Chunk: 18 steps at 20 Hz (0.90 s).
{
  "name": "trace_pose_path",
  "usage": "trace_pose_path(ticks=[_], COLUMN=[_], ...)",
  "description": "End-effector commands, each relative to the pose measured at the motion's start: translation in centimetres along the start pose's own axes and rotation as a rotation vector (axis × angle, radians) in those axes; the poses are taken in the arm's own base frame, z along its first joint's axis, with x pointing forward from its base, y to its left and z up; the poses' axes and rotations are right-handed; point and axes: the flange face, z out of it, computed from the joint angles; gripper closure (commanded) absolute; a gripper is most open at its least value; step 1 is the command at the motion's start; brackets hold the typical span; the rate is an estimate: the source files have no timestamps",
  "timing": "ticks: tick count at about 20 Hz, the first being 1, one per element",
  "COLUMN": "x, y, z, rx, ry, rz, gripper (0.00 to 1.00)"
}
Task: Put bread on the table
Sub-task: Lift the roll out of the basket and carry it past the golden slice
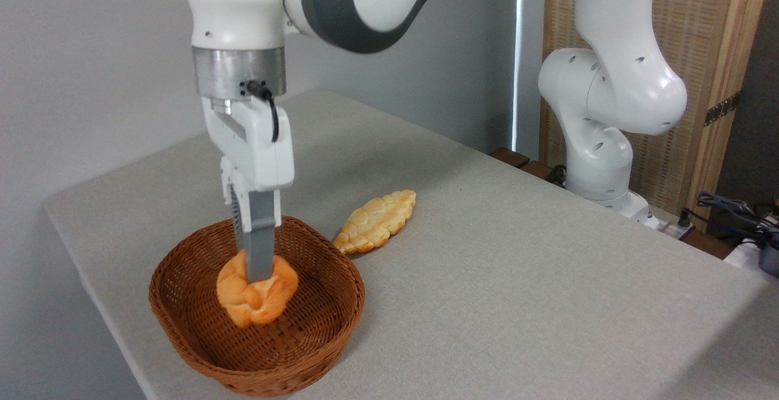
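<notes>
Golden-orange bread (258,298) gripped by the tool (254,272) inside the wicker basket (195,327).
Tool fingers point straight down, clenched on the bun's top, which sits within the basket at the near left of the grey desk (517,278). Just beyond the basket's far right rim, a long pale-yellow leaf-shaped bread (377,220) lies flat on the desk.

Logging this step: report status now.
Gripper shut on bun, inside the basket. Bun not yet on table. Flat bread beside basket; basket rim to clear.
</notes>
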Motion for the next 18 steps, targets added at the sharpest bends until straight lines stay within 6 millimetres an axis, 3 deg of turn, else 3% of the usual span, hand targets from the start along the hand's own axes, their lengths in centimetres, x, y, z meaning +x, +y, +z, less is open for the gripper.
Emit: trace_pose_path(ticks=[1, 5, 8, 16, 17, 18], x=[-1.7, -3.3, -5.1, -10.1, -10.3, -10.5], y=[1.2, 2.5, 3.8, 9.8, 10.2, 10.6], z=[-2.1, -3.4, -3.3, -3.4, -3.4, -3.2], rx=[-0.032, -0.057, -0.046, -0.054, -0.063, -0.091], ry=[-0.086, -0.122, -0.171, -0.236, -0.246, -0.26], rz=[0.109, 0.18, 0.255, 0.406, 0.422, 0.466], gripper=[0.84, 0.84, 0.84, 0.84, 0.76, 0.75])
